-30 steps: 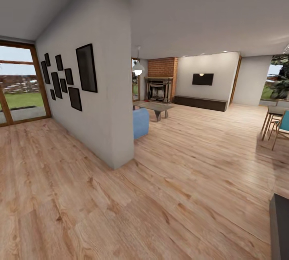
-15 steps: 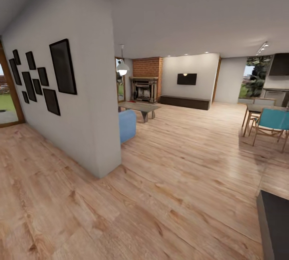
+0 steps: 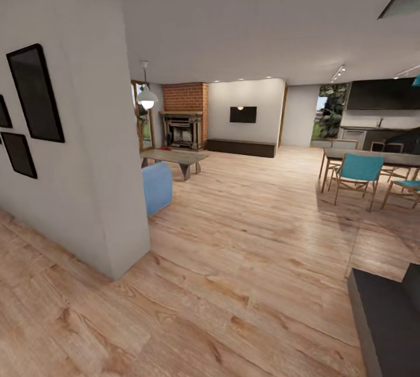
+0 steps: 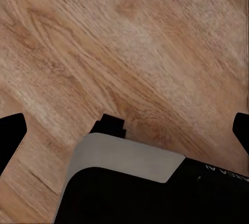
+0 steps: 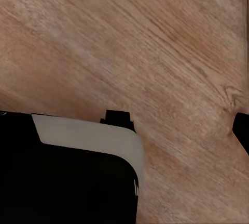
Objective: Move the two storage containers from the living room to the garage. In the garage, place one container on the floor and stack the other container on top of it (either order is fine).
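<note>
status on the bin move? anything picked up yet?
Nothing looks done. The head view faces the living room with its fireplace, TV and bench far across the wood floor. Both wrist views look down at bare planks, nothing carried. Left: fetch both bins, stack them in the garage.

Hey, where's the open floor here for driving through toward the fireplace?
Widest bare wood floor runs between the blue seat beside the white wall and the dining chairs. Crowded: coffee table before the fireplace, dark stair steps nearest.

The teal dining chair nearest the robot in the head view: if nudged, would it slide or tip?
The teal chair has thin, splayed wooden legs, so it is probably light. On the smooth plank floor it would likely slide; a high push might tip it.
</note>
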You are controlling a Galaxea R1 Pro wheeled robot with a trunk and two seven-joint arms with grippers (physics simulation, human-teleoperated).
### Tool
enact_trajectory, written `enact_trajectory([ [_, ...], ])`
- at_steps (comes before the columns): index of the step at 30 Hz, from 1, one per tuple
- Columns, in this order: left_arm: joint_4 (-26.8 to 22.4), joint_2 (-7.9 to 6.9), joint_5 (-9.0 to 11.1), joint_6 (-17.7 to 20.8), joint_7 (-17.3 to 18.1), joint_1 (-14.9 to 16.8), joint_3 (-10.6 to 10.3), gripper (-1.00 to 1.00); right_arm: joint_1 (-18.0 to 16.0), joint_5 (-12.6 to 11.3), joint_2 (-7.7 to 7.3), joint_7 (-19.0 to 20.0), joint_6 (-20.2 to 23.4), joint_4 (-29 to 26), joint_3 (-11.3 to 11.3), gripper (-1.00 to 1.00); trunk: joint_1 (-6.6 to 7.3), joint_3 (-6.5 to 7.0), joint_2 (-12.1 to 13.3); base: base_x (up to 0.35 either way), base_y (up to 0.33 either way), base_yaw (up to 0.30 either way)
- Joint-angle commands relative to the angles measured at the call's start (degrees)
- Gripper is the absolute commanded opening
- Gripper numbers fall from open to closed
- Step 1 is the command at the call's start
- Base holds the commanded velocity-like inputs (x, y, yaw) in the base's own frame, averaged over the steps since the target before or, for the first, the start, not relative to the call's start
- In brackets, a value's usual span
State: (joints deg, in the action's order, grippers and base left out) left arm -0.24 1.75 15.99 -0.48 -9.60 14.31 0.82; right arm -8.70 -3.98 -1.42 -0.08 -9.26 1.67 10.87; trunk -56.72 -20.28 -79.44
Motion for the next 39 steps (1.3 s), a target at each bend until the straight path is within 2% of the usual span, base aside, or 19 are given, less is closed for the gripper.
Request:
enact_trajectory([
  [1,0.0,0.01,0.2,0.0,-0.2,0.0,0.1,1.00,-0.1,-0.4,0.02,0.0,-0.3,0.2,0.5,1.00,-0.03,-0.07,0.0,0.324,0.084,-0.300],
  [8,0.0,-0.07,0.3,0.0,-0.2,0.0,0.1,1.00,-0.1,-0.5,0.02,0.2,-0.3,0.2,0.6,1.00,-0.03,-0.07,0.0,0.324,0.084,-0.300],
  [15,0.0,-0.08,0.4,-0.1,-0.2,0.0,0.1,1.00,-0.1,-0.5,0.02,0.2,-0.2,0.2,2.2,1.00,-0.03,-0.07,0.0,0.324,0.084,-0.300],
  [30,0.0,-0.15,0.4,-0.1,-0.2,0.0,0.1,1.00,-0.1,-0.5,0.02,-0.3,-0.3,0.2,2.4,1.00,-0.03,-0.07,0.0,0.324,0.084,-0.298],
  [35,0.0,-0.19,0.4,-0.1,-0.2,0.0,0.1,1.00,-0.1,-0.5,0.00,-0.3,-0.3,0.2,2.5,1.00,-0.03,-0.07,0.0,0.324,0.084,-0.110],
  [37,0.0,-0.18,0.4,-0.1,-0.2,0.0,0.1,1.00,-0.1,-0.1,-0.02,-0.3,-0.3,0.2,3.0,1.00,-0.03,-0.07,0.0,0.324,0.084,-0.023],
  [38,0.0,-0.17,0.4,0.0,-0.2,0.0,0.1,1.00,-0.1,2.2,0.01,-0.4,-0.4,0.2,5.2,1.00,-0.03,-0.07,0.0,0.324,0.084,-0.005],
  [39,0.0,-0.17,0.4,0.0,-0.2,0.0,0.1,1.00,-0.1,2.5,0.01,-0.4,-0.5,0.2,5.5,1.00,-0.03,-0.07,0.0,0.324,0.084,-0.004],
])
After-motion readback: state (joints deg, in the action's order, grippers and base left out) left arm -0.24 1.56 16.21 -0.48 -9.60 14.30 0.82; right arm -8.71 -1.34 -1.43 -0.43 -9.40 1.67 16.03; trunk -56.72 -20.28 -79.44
